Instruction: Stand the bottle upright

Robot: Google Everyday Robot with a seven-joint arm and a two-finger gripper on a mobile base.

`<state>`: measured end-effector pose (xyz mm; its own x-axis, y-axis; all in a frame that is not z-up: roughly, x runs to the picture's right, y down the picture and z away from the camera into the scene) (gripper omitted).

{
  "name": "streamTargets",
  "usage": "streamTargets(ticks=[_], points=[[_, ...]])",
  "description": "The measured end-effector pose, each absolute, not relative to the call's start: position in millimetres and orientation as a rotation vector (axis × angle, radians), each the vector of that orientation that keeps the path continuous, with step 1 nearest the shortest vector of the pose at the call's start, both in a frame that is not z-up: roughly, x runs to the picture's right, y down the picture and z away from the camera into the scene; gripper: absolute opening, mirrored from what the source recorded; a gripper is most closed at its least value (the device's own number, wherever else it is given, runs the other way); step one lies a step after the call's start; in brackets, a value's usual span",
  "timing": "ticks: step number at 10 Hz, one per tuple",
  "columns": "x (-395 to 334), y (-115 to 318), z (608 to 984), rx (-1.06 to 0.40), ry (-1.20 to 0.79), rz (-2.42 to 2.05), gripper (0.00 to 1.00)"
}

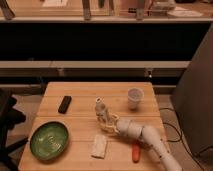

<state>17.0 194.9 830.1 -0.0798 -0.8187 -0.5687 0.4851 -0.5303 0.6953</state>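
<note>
The bottle (101,108) is small, slim and whitish with a pale cap. It is tilted near the middle of the wooden table (80,92). My gripper (108,123) is just in front of the bottle and a little to its right, close to its base. The white arm (145,137) reaches in from the lower right. The gripper holds the bottle.
A white cup (134,97) stands at the back right. A black flat object (64,104) lies at the left. A green bowl (49,140) sits at the front left. A flat white packet (99,146) and an orange-red object (135,152) lie near the front edge.
</note>
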Motion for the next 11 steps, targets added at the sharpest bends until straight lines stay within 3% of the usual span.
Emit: streamTargets(ticks=[9, 11], points=[[24.3, 202.8, 826.0, 1.192, -0.447, -1.799, 0.01], [23.8, 204.4, 825.5, 1.182, -0.466, -1.811, 0.18]])
